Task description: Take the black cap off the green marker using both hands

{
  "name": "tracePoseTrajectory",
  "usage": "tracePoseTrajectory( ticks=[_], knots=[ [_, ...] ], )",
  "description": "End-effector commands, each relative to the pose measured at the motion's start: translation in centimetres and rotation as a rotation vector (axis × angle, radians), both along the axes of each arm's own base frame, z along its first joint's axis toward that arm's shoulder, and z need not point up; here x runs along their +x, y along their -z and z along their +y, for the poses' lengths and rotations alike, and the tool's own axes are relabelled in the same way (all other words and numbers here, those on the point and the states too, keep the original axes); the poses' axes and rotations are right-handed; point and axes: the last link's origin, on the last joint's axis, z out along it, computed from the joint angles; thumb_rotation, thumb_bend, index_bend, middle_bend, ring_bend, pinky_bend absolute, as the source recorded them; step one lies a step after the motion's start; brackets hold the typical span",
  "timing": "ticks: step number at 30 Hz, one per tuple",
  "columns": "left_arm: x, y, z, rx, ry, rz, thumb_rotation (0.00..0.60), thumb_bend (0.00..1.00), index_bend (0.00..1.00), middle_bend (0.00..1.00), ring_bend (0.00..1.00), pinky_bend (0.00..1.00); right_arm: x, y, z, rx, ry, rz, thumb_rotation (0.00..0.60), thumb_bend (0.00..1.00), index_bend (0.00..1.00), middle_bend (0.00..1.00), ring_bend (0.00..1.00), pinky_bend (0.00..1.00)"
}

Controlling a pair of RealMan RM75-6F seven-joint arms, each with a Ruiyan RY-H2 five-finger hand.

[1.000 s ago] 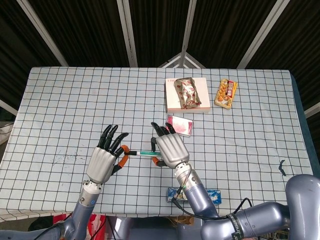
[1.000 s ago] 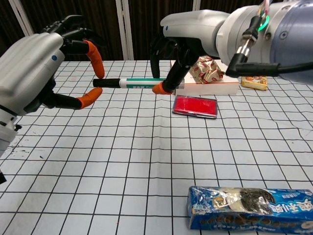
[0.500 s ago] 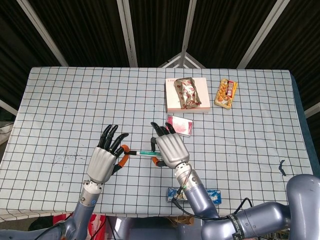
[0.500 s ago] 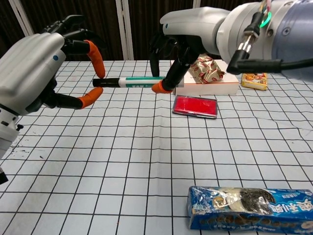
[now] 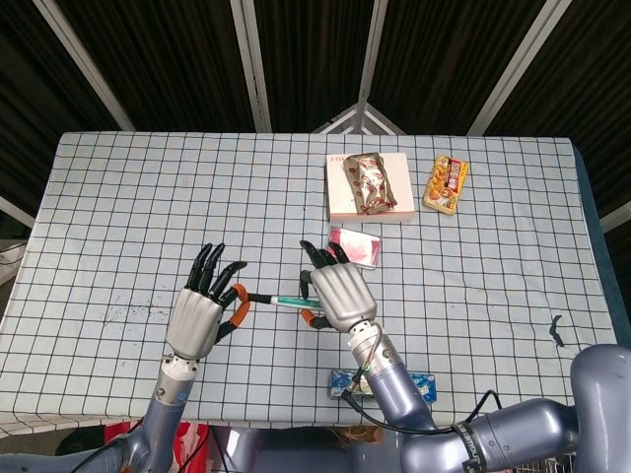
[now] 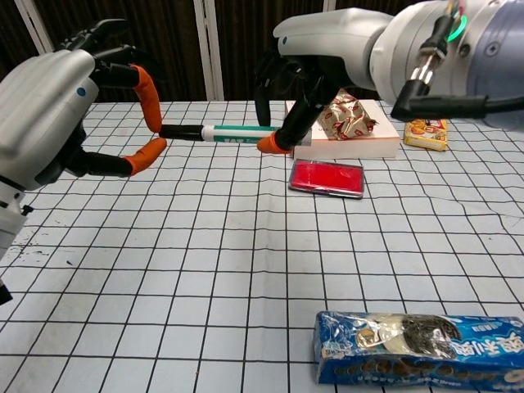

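Chest view: right hand (image 6: pixel 307 78) holds green marker (image 6: pixel 237 131); black cap (image 6: pixel 182 131) on.

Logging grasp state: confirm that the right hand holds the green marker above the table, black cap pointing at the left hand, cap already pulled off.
One thing is wrong: the chest view shows the black cap still on the green marker. The right hand does hold it above the table, cap toward the left hand.

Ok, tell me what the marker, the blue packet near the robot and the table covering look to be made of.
Green marker: smooth plastic barrel with a printed white-and-green label; black cap looks like matte plastic.
Blue packet: thin glossy film wrapper, going by the highlights and crinkles.
Table covering: probably cloth or soft vinyl with a printed grid; slight ripples bend the lines.
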Motion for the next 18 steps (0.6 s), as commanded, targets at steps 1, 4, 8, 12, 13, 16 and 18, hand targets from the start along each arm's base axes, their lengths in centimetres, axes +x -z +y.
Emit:
tracePoseTrajectory(
  ticks=[1, 4, 8, 12, 13, 16, 18],
  knots=[
    [-0.10, -0.08, 0.01, 0.004, 0.002, 0.002, 0.600, 0.46, 0.56, 0.26, 0.00, 0.00, -0.05, -0.03, 0.01, 0.000, -0.001, -0.001, 0.600, 0.64, 0.76, 0.09, 0.17, 0.08],
    [-0.22, -0.06, -0.01, 0.000, 0.004, 0.010, 0.600, 0.46, 0.54, 0.25, 0.00, 0.00, -0.11, -0.06, -0.02, 0.000, 0.000, 0.000, 0.600, 0.64, 0.76, 0.09, 0.17, 0.08],
    [-0.18, -0.11, -0.21, -0.005, 0.017, 0.007, 0.600, 0.46, 0.50, 0.24, 0.00, 0.00, -0.19, -0.08, -0.05, -0.001, 0.002, 0.001, 0.600, 0.64, 0.76, 0.09, 0.17, 0.08],
    [-0.17, -0.10, -0.27, -0.005, 0.030, 0.010, 0.600, 0.46, 0.44, 0.23, 0.00, 0.00, -0.21, -0.07, -0.07, 0.000, 0.004, 0.001, 0.600, 0.64, 0.76, 0.09, 0.17, 0.08],
    [-0.18, -0.05, -0.28, -0.010, 0.029, 0.011, 0.600, 0.46, 0.44, 0.23, 0.00, 0.00, -0.22, -0.06, -0.07, 0.000, 0.004, 0.001, 0.600, 0.64, 0.76, 0.09, 0.17, 0.08],
    [-0.29, 0.07, -0.34, -0.027, 0.033, 0.023, 0.600, 0.46, 0.44, 0.23, 0.00, 0.00, -0.27, -0.07, -0.09, 0.000, 0.006, 0.001, 0.600, 0.64, 0.76, 0.09, 0.17, 0.08],
    [-0.38, 0.18, -0.50, -0.040, 0.036, 0.030, 0.600, 0.46, 0.44, 0.22, 0.00, 0.00, -0.34, -0.14, -0.12, -0.003, 0.008, 0.000, 0.600, 0.64, 0.76, 0.09, 0.17, 0.08]
  ],
)
